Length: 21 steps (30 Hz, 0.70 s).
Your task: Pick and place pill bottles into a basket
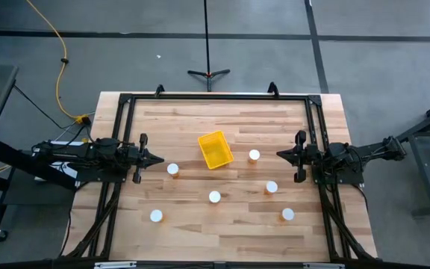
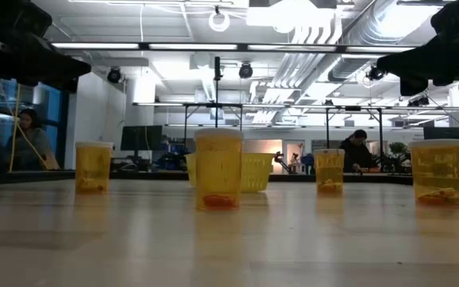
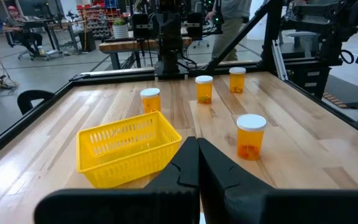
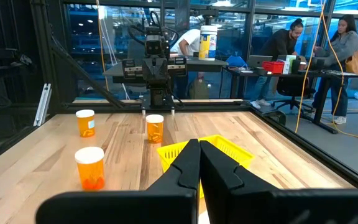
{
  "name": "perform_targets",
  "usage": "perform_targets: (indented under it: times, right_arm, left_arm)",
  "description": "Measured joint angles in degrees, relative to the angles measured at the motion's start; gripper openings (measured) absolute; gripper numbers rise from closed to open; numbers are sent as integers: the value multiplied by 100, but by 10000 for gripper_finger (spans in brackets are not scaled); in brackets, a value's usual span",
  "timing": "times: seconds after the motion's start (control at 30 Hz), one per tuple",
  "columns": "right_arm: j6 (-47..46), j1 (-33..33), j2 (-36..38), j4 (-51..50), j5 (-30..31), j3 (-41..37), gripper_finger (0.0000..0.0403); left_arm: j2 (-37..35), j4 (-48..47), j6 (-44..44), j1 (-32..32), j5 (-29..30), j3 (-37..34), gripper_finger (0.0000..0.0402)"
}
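Several pill bottles with white caps and orange bodies stand upright on the wooden table, among them one (image 1: 173, 169) near my left gripper, one (image 1: 254, 155) near my right gripper, and one (image 1: 214, 197) toward the near edge. The yellow basket (image 1: 215, 149) rests on its base at the table's middle, turned at a slant, with nothing showing inside it (image 3: 126, 149). My left gripper (image 1: 159, 158) hovers shut at the left edge, pointing level toward the basket. My right gripper (image 1: 281, 154) hovers shut at the right edge, facing it.
A black metal frame (image 1: 215, 96) runs around the table's far, left and right sides. A black stand (image 1: 207, 72) is on the floor beyond the far edge. People sit at desks (image 4: 347, 43) in the room behind. Bare wood lies between the bottles.
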State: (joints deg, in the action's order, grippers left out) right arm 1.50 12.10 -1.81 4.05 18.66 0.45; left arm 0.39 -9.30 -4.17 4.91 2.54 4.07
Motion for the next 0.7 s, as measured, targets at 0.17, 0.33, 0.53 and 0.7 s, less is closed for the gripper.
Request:
perform_targets:
  times: [0.17, 0.33, 0.53, 0.7]
  right_arm:
    - [0, 0, -2, 0, 0, 0, 0]
    - [0, 2, -2, 0, 1, 0, 0]
    - [0, 2, 0, 12, -7, 0, 0]
    - [-186, 2, 0, 173, -7, 0, 0]
  left_arm:
    - [0, 1, 0, -1, 0, -1, 33]
    - [1, 0, -1, 0, 1, -1, 33]
    - [0, 0, 17, 0, -6, 0, 33]
    - [2, 3, 15, 0, 8, 0, 33]
